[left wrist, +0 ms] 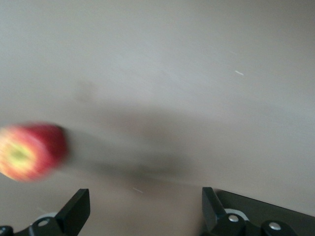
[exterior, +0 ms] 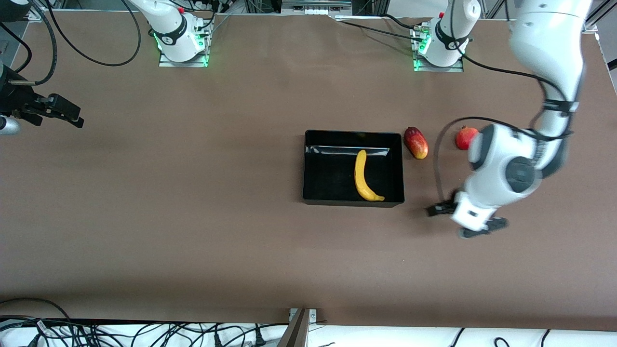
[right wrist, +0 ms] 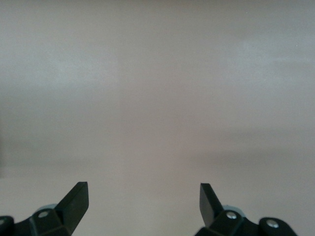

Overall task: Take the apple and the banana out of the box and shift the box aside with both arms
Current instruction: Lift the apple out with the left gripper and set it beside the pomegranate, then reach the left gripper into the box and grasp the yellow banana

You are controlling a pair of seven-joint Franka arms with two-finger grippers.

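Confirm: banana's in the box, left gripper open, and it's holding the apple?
Not quite. The banana is in the box and the left gripper is open, but it holds nothing: the left wrist view shows the apple lying on the table, apart from the fingers.

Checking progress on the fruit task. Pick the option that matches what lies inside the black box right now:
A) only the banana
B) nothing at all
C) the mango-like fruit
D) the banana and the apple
A: in the front view the banana lies alone in the box; the apple shows only in the left wrist view, on the bare table by the open left pincer.
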